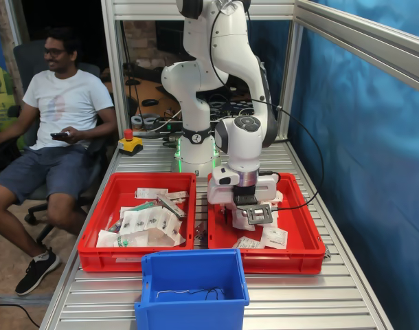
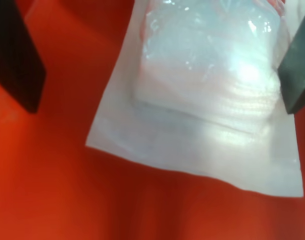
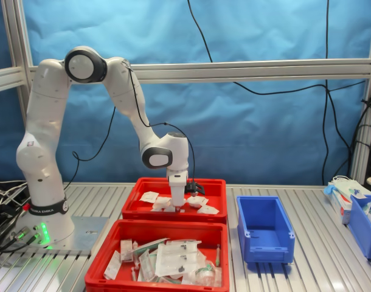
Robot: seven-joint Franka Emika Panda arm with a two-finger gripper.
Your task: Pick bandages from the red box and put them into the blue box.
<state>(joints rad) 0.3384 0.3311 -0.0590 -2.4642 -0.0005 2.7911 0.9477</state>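
slatted aluminium table (image 1: pixel 312 295) with blue curtain behind, a seated man (image 1: pixel 55 130) off to the first exterior view's left. two red trays side by side: the red box (image 1: pixel 302 258) with a few loose bandages (image 1: pixel 273 238), and a second tray (image 1: pixel 99 254) heaped with long strips. blue box (image 1: pixel 192 289) sits in front of the trays in the first exterior view, well apart from the red box in the second exterior view (image 3: pixel 264 228). gripper (image 1: pixel 254 221) is down inside the red box, jaws wide, fingers (image 2: pixel 17 55) either side of one puffy packet (image 2: pixel 207 95) in the wrist view, not closed on it. packet lies flat on the tray floor, nothing lifted yet; blue box looks empty of packets. risks, as a guess: packet is flat and slick, so closing may just pinch the film edge or slide it away; it sits off-centre toward one finger, so that finger could land on it instead of beside it; descending further could jam the tips into the tray floor; a neighbouring packet could get dragged along.
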